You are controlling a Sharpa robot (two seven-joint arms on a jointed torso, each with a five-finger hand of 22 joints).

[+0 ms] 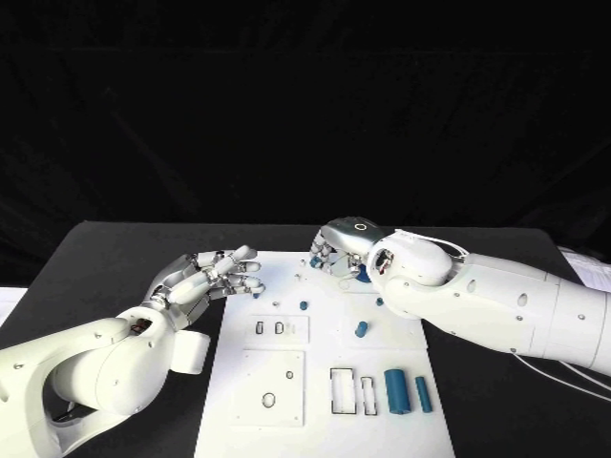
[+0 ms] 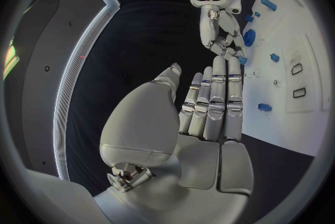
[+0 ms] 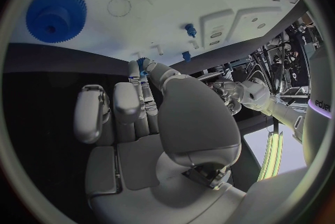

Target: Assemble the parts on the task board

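Right hand (image 3: 150,123) pinching small blue part (image 3: 142,63) above task board (image 1: 320,382), left hand (image 1: 202,281) spread beside board

Open black table (image 1: 113,258) left and right of the task board (image 1: 271,420). Far end crowded by right hand (image 1: 340,250), with left hand (image 1: 209,277) at the left edge. Cylinders (image 1: 396,391) near the right edge; small pegs (image 1: 362,329), perhaps upright, mid-board.

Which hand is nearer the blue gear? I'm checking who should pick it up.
Right. The right hand hovers close over the blue gear at the task board's far end; the left hand sits beside the board's left edge, farther off.
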